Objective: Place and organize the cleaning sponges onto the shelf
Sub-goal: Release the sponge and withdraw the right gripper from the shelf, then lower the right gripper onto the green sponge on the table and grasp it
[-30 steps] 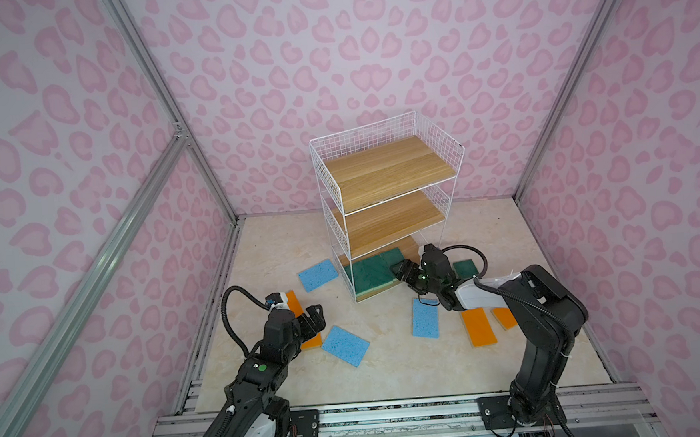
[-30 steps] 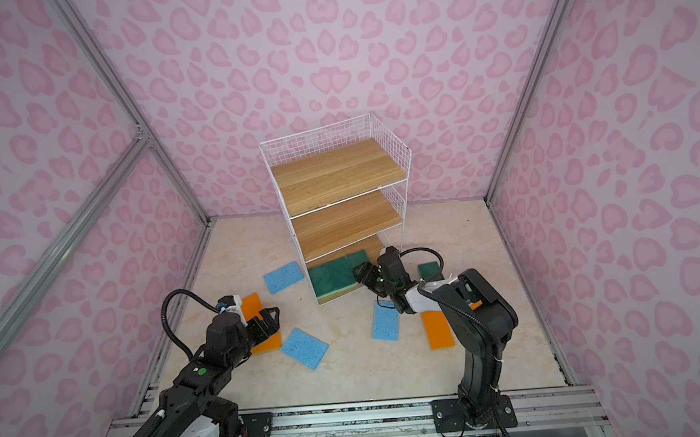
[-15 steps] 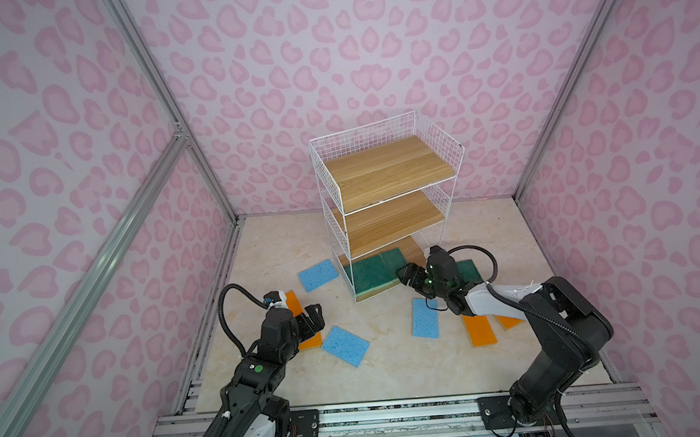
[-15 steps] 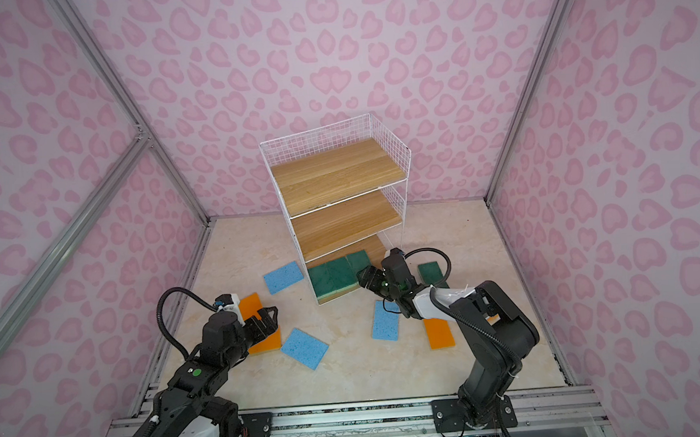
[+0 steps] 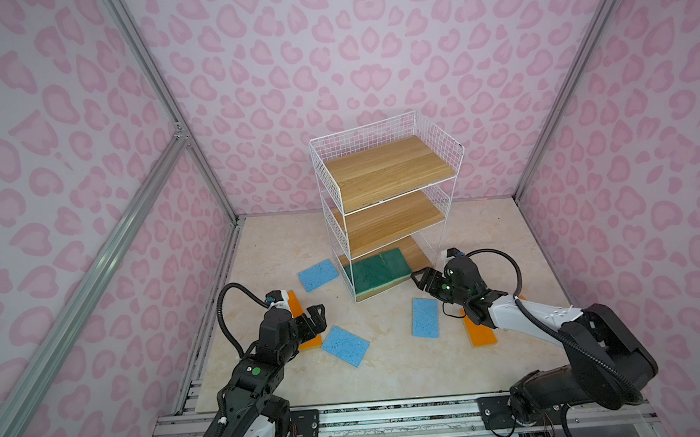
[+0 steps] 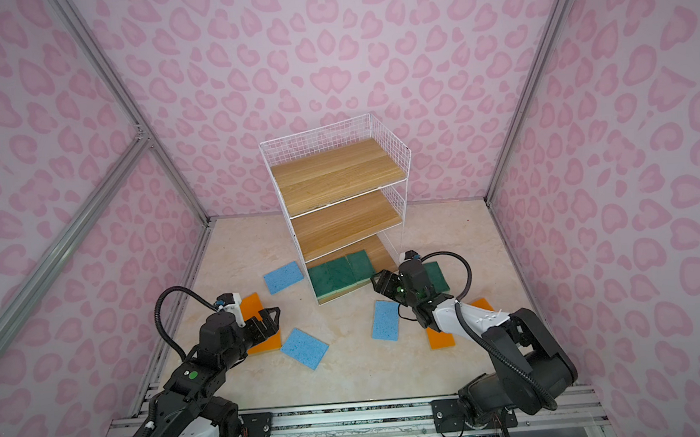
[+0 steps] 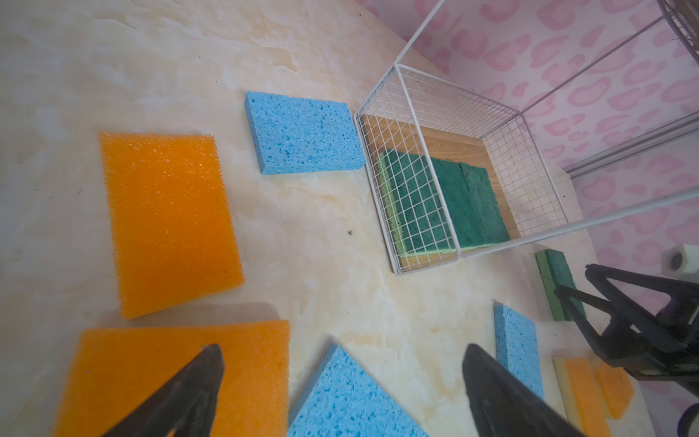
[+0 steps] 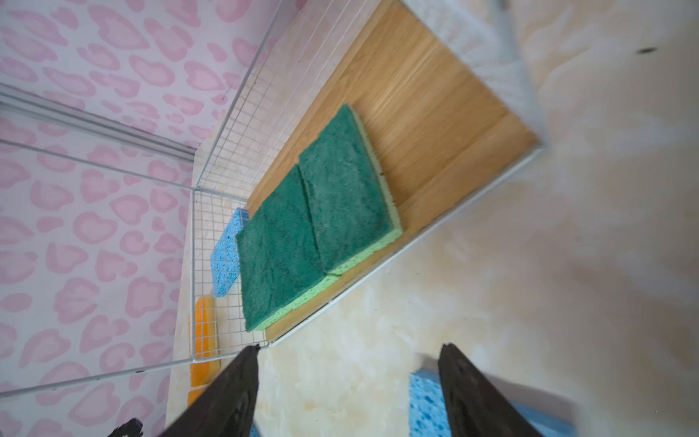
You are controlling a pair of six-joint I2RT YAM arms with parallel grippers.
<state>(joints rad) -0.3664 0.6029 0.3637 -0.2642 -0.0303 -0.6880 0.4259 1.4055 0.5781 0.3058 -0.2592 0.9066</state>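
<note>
— What sits nearest, by the left gripper [image 7: 342, 352]?
— Its jaws gape wide and grip nothing. An orange sponge [image 7: 113, 370] lies below one finger, and the near blue sponge [image 7: 348, 397] pokes a corner between them.
— And the right gripper [image 8: 350, 347]?
— Parted as well, empty, over bare floor just before the lowest board of the shelf [image 5: 387, 171]. A second blue sponge [image 8: 423, 408] lies beside one finger.
— On the shelf itself?
— Green sponges [image 8: 314, 227] lie flat side by side at the front of that bottom board, beyond the fingertips and clear of them.
</note>
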